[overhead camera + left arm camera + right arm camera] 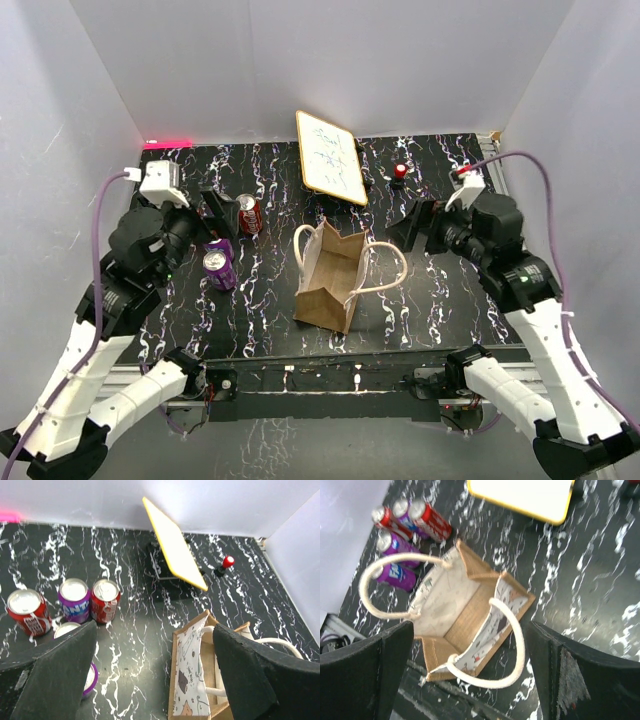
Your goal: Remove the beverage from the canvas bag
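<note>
As the left gripper (155,630) and right gripper (470,625) hung spread and empty either side of it, the canvas bag (325,285) stood open at mid-table showing only bare lining, so the job looked done. Several soda cans (74,599) stood just left of it on the black marbled table (430,290), a whiteboard (330,157) behind, white walls around.

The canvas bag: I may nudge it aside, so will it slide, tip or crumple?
Probably light, since the canvas bag looks empty inside. Its walls stand open unaided, so likely fairly stiff; a high push might tip it. The handles arch loosely and would likely flop.
</note>
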Controlling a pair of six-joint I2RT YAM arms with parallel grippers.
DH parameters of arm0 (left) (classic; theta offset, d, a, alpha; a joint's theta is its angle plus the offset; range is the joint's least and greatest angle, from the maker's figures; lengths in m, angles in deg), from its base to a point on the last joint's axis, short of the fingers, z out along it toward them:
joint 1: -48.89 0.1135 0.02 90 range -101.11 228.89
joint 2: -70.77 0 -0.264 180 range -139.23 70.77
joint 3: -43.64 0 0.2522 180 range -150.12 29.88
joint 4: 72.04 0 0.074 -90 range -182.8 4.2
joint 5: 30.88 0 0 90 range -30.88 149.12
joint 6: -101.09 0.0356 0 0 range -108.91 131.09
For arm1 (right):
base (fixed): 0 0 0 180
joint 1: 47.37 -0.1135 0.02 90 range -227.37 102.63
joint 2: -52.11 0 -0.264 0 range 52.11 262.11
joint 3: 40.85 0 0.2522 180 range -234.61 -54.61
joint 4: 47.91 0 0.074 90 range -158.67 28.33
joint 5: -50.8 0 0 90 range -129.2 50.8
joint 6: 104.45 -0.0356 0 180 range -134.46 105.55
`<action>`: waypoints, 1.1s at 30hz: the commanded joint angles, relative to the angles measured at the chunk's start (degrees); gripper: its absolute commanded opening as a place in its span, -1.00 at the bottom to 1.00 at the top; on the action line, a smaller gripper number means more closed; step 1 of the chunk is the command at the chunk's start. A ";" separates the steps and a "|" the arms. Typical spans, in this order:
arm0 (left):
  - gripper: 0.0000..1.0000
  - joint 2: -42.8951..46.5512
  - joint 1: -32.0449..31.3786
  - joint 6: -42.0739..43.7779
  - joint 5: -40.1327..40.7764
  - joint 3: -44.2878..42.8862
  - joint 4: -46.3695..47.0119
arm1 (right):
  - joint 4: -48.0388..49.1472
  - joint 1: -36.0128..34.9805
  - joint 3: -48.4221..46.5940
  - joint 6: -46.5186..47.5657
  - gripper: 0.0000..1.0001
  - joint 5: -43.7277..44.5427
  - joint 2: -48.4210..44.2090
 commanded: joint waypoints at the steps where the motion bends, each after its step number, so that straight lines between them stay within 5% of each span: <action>1: 0.94 1.27 0.27 5.54 -1.48 -5.85 -0.81 | -2.32 -0.19 -12.29 10.05 0.96 5.26 -1.18; 15: 0.94 3.63 0.30 9.71 -1.02 -16.30 -0.82 | -7.13 -0.14 -36.33 17.79 0.96 11.68 -1.43; 21: 0.94 4.03 0.25 11.10 -0.80 -17.81 -1.23 | -2.44 -0.10 -35.03 15.25 0.96 9.76 -5.13; 33: 0.94 3.93 0.24 10.93 -0.76 -17.90 -2.18 | -4.43 -0.07 -32.53 12.49 0.96 19.30 -5.18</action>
